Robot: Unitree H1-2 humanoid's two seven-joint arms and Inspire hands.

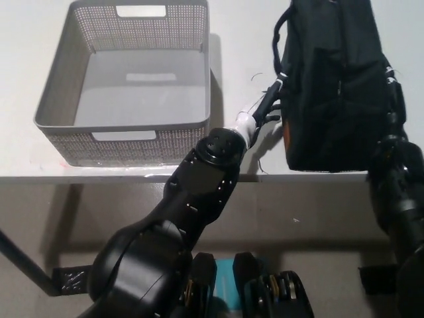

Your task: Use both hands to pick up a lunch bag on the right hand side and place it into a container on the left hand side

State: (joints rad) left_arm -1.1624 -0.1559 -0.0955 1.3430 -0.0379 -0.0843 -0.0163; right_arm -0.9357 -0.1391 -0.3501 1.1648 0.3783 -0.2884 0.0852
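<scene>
The black lunch bag (331, 86) stands upright on the right of the white table. My left hand (270, 104) lies flat against the bag's left side, its fingers pressed to the fabric below the carry strap. My right hand (392, 99) presses on the bag's right side, and the bag hides most of it. The bag is clamped between the two hands. I cannot tell whether its base touches the table. The grey mesh basket (122, 126) sits to the left with nothing in it, a short gap away from my left hand.
The table's front edge (40, 171) runs just below the basket and the bag. My left forearm crosses that edge between the basket and the bag. Floor shows below.
</scene>
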